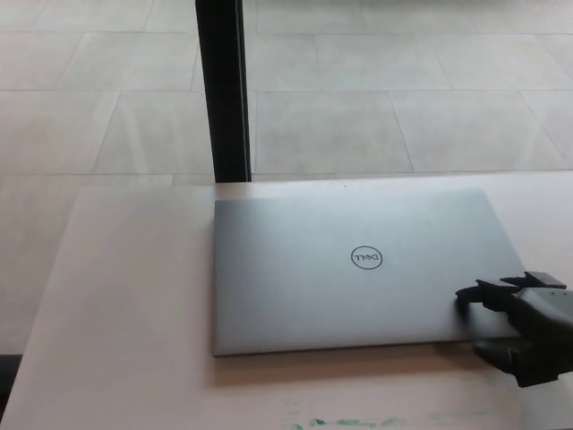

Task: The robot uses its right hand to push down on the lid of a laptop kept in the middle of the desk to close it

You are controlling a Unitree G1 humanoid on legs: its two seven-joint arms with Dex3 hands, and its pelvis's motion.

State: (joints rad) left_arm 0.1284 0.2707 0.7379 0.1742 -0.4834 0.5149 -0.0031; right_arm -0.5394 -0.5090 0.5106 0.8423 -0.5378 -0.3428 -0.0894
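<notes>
A grey laptop [349, 269] lies flat on the pale desk [125, 305] with its lid fully down and the round logo facing up. My right hand [524, 322] sits at the laptop's near right corner, its black fingers [479, 294] spread apart and resting on the lid's edge. It holds nothing. My left hand does not show.
A black vertical post [224, 90] stands just behind the desk's far edge, left of centre. Beyond it is a tiled floor [403, 90]. Green marks [345, 422] show on the desk's near edge.
</notes>
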